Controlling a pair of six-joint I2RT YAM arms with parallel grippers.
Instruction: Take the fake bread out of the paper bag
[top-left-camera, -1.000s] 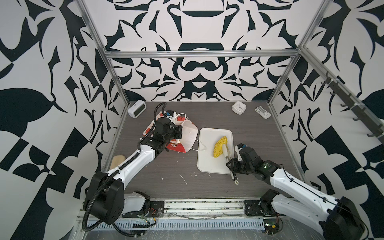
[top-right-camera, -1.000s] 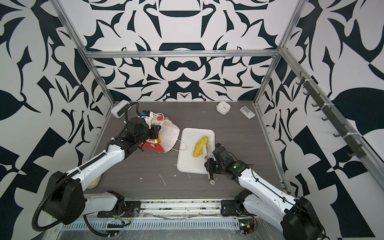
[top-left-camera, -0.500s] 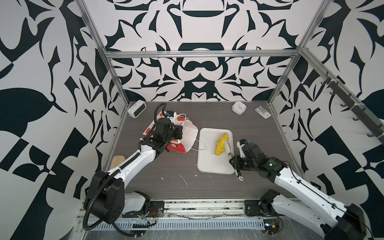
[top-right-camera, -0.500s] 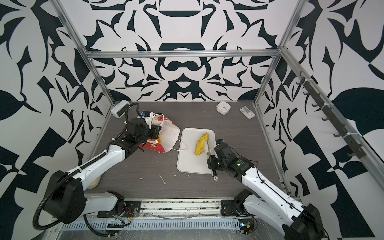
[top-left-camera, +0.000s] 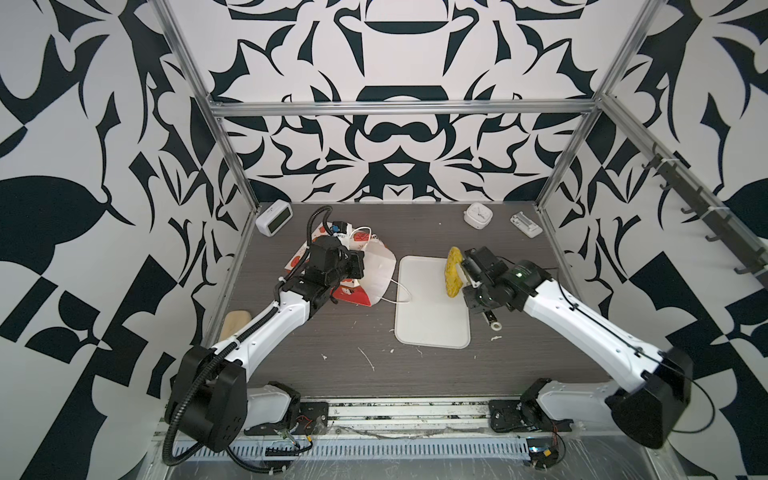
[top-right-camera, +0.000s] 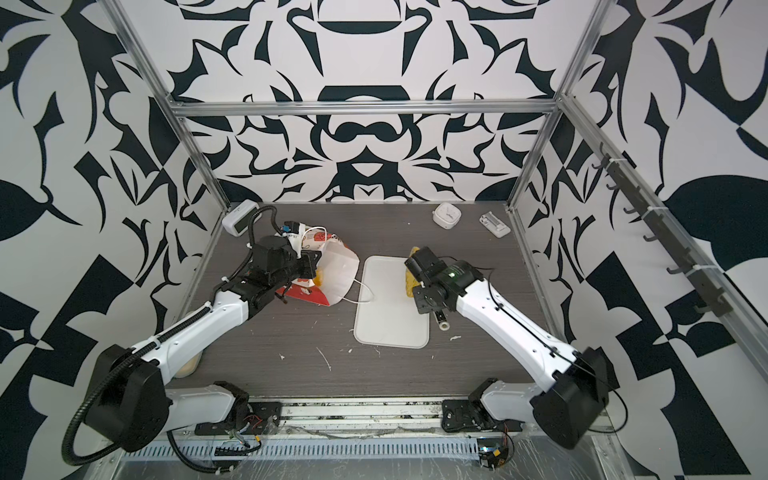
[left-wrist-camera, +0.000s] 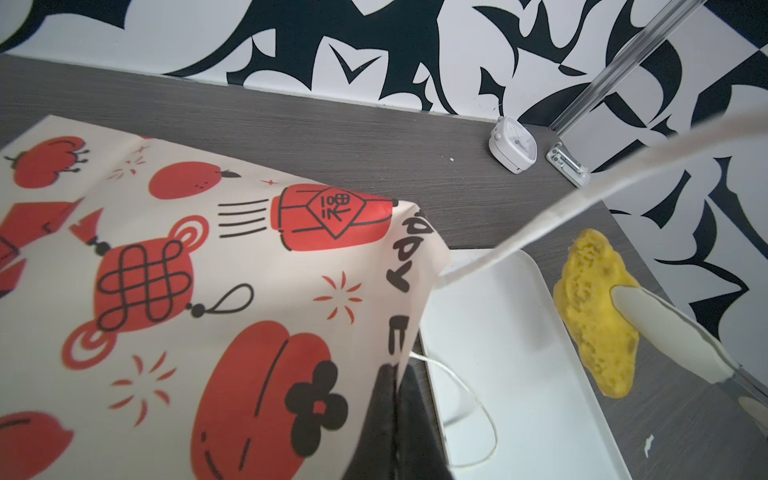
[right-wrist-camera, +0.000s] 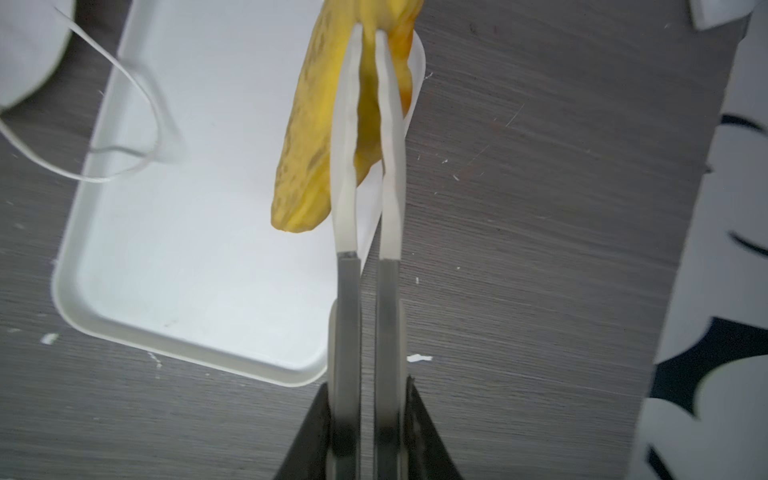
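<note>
The paper bag lies on its side at the left, its white mouth facing the tray. My left gripper is shut on the edge of the bag's mouth and holds it up. A bit of yellow shows inside the mouth. My right gripper is shut on a pair of metal tongs. Their white tips clamp a flat yellow fake bread. The bread hangs edge-on over the far right corner of the white tray, clear of the bag.
A white clock stands at the back left, a small alarm clock and a white gadget at the back right. A beige pad lies by the left wall. The bag's cord handle loops onto the tray.
The right arm has carried the tongs and the bread up and toward the far right corner of the tray. The left gripper and the bag have stayed put.
</note>
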